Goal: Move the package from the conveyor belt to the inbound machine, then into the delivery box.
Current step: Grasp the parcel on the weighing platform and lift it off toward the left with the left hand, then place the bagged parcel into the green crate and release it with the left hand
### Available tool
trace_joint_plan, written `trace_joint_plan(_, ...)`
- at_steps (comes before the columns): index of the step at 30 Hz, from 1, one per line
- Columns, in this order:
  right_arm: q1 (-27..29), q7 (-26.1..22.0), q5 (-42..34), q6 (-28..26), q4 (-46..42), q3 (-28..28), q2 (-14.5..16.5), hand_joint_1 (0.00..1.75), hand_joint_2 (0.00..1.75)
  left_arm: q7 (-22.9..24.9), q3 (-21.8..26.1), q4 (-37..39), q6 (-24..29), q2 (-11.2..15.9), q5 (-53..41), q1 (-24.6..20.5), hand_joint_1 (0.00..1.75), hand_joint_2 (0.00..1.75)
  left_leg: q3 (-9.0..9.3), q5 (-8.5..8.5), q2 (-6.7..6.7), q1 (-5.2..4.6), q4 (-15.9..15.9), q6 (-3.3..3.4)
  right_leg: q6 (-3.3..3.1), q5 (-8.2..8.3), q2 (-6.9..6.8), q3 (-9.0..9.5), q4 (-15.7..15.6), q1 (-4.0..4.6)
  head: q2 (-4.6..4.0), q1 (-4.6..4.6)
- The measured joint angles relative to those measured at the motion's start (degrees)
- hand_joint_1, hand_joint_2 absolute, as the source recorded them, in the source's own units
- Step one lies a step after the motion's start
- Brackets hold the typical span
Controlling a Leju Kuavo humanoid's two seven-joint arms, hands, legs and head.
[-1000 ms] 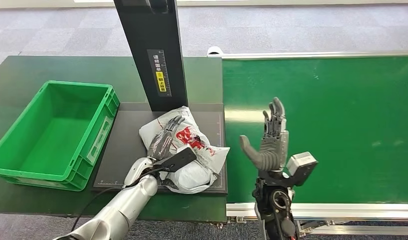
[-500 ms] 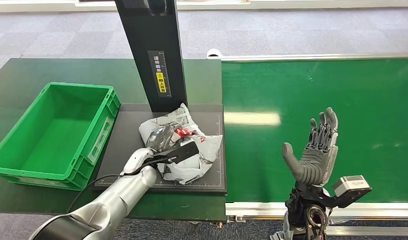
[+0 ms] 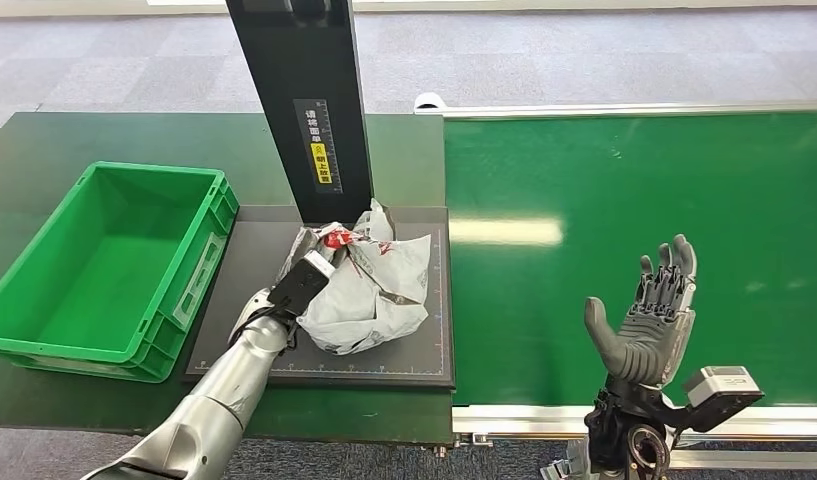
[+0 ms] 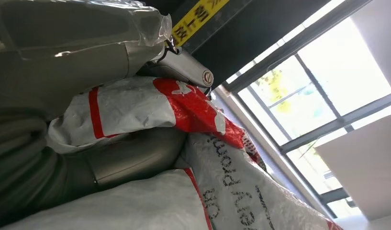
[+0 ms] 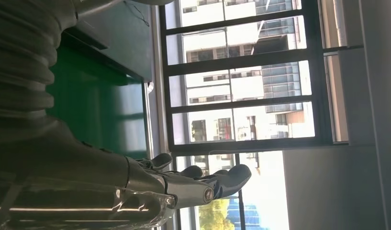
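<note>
Package (image 3: 369, 285), a crumpled white and red plastic mailer, is being lifted off the dark plate of the inbound machine (image 3: 424, 365), just in front of its black upright column (image 3: 304, 100). The left hand (image 3: 302, 285) grips the package's left side, fingers wrapped into the plastic. The right hand (image 3: 649, 318) hangs over the green conveyor belt (image 3: 684, 190), fingers spread, holding nothing. The green delivery box (image 3: 24, 335) stands beside the plate.

Carpeted room with tall windows

Grey carpet tiles (image 3: 604, 55) cover the floor; dark-framed windows (image 5: 241, 81) show sunlit buildings outside.
</note>
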Motion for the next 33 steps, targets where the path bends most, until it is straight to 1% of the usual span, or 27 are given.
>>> trace_joint_plan(4, 0.34, 0.0, -0.78, -0.99, 0.1, -0.4, -0.03, 0.0, 1.75, 0.0, -0.07, -5.29, -1.26, 0.14, 2.4, 2.13, 1.75, 1.75, -0.05, 0.0, 0.02, 0.0, -0.01, 0.0, 0.0, 0.0, 0.01, -0.03, 0.0, 0.01, 0.01, 0.01)
trace_joint_plan(6, 0.75, 0.01, -1.71, -2.41, 0.57, -0.05, -0.24, 0.0, 1.75, -0.01, -0.53, -11.06, -2.35, 0.67, 6.71, 4.99, 1.75, 1.75, -0.08, -0.02, 0.07, 0.01, -0.01, -0.02, 0.0, 0.0, 0.07, -0.07, 0.01, 0.01, 0.0, 0.02)
trace_joint_plan(7, 1.04, 0.01, -1.86, -2.74, 0.97, 0.13, -0.36, 0.0, 1.75, 0.02, -0.85, -14.75, -2.08, 1.03, 8.45, 6.8, 1.75, 1.75, -0.09, -0.03, 0.09, 0.01, -0.01, -0.03, 0.0, -0.01, 0.1, -0.09, 0.01, 0.01, 0.0, 0.02)
trace_joint_plan(8, 1.33, 0.02, -1.68, -2.58, 1.43, 0.19, -0.45, 0.0, 1.75, 0.26, -1.05, -18.6, -0.84, 1.4, 8.98, 8.66, 1.75, 1.75, -0.1, -0.05, 0.1, 0.01, -0.01, -0.04, 0.0, -0.02, 0.12, -0.12, 0.01, 0.01, 0.0, 0.02)
trace_joint_plan(10, 1.9, 0.02, -0.71, -1.79, 2.4, 0.04, -0.51, 0.0, 1.75, 1.6, -0.65, -26.41, 4.12, 1.83, 7.03, 12.18, 1.75, 1.75, -0.15, -0.08, 0.09, 0.01, -0.01, -0.04, 0.01, -0.04, 0.13, -0.18, 0.01, 0.01, 0.01, 0.01)
trace_joint_plan(12, 2.33, 0.02, 0.24, -1.28, 3.23, -0.32, -0.52, 0.0, 1.75, 3.43, 0.57, -32.42, 8.67, 2.09, 5.0, 14.29, 1.75, 1.75, -0.24, -0.08, 0.07, 0.01, -0.01, -0.04, 0.02, -0.05, 0.09, -0.25, 0.01, 0.01, 0.01, 0.02)
trace_joint_plan(13, 2.47, 0.02, 0.49, -1.22, 3.59, -0.47, -0.53, 0.0, 1.75, 4.08, 1.34, -34.7, 9.68, 2.33, 4.75, 14.88, 1.75, 1.75, -0.28, -0.08, 0.06, 0.01, -0.01, -0.03, 0.02, -0.05, 0.08, -0.27, 0.01, 0.02, 0.01, 0.01)
trace_joint_plan(17, 2.88, 0.02, 0.76, -1.21, 4.67, -0.78, -0.54, 0.0, 1.75, 4.96, 3.65, -41.85, 10.09, 3.34, 4.69, 16.94, 1.75, 1.75, -0.28, -0.06, 0.05, 0.01, -0.01, -0.02, 0.03, -0.05, 0.05, -0.28, 0.01, 0.02, 0.0, 0.01)
trace_joint_plan(22, 2.89, 0.02, 1.18, -1.18, 5.54, -0.93, -0.53, 0.0, 1.75, 5.62, 4.87, -45.33, 10.0, 3.84, 5.16, 17.88, 1.75, 1.75, -0.29, -0.06, 0.05, 0.0, -0.01, -0.02, 0.03, -0.05, 0.05, -0.28, 0.01, 0.01, 0.0, 0.02)
trace_joint_plan(24, 2.71, 0.02, 1.96, -1.14, 6.15, -0.95, -0.52, 0.0, 1.75, 7.26, 6.46, -44.41, 11.23, 4.24, 5.33, 16.54, 1.75, 1.75, -0.3, -0.05, 0.04, 0.0, -0.01, -0.02, 0.02, -0.04, 0.04, -0.28, 0.01, 0.01, 0.01, 0.02)
trace_joint_plan(25, 2.53, 0.02, 2.41, -1.13, 6.65, -0.91, -0.52, 0.0, 1.75, 8.24, 7.8, -42.84, 12.65, 4.84, 4.77, 14.84, 1.75, 1.75, -0.3, -0.04, 0.04, 0.02, -0.01, -0.04, 0.0, -0.03, 0.04, -0.28, 0.01, 0.02, 0.01, 0.03)
trace_joint_plan(26, 2.29, 0.02, 2.74, -1.13, 7.3, -0.85, -0.51, 0.0, 1.75, 8.97, 9.67, -40.08, 14.69, 6.0, 3.69, 12.28, 1.75, 1.75, -0.3, -0.01, 0.06, 0.05, -0.01, -0.07, -0.05, 0.01, 0.06, -0.29, 0.02, 0.06, 0.01, 0.04)
trace_joint_plan(27, 2.0, 0.02, 2.94, -1.13, 8.04, -0.77, -0.51, 0.0, 1.75, 9.35, 11.99, -36.39, 16.99, 7.46, 2.41, 9.06, 1.75, 1.75, -0.29, 0.04, 0.1, 0.1, -0.01, -0.12, -0.13, 0.06, 0.09, -0.32, 0.03, 0.11, 0.01, 0.04)
trace_joint_plan(30, 1.14, 0.02, 2.69, -0.95, 10.26, -0.71, -0.59, 0.0, 1.75, 10.67, 19.84, -22.24, 24.72, 13.3, -2.54, -1.37, 1.75, 1.75, -0.25, 0.15, 0.4, 0.24, -0.02, -0.28, -0.33, 0.2, 0.36, -0.44, 0.1, 0.26, 0.0, 0.01)
trace_joint_plan(33, 0.72, 0.02, 2.15, 0.34, 12.0, -1.03, -0.93, 0.0, 1.75, 15.32, 24.91, -8.8, 30.64, 19.05, -9.43, -8.84, 1.75, 1.75, -0.23, 0.19, 0.5, 0.33, -0.02, -0.35, -0.36, 0.21, 0.49, -0.5, 0.17, 0.34, 0.01, 0.01)
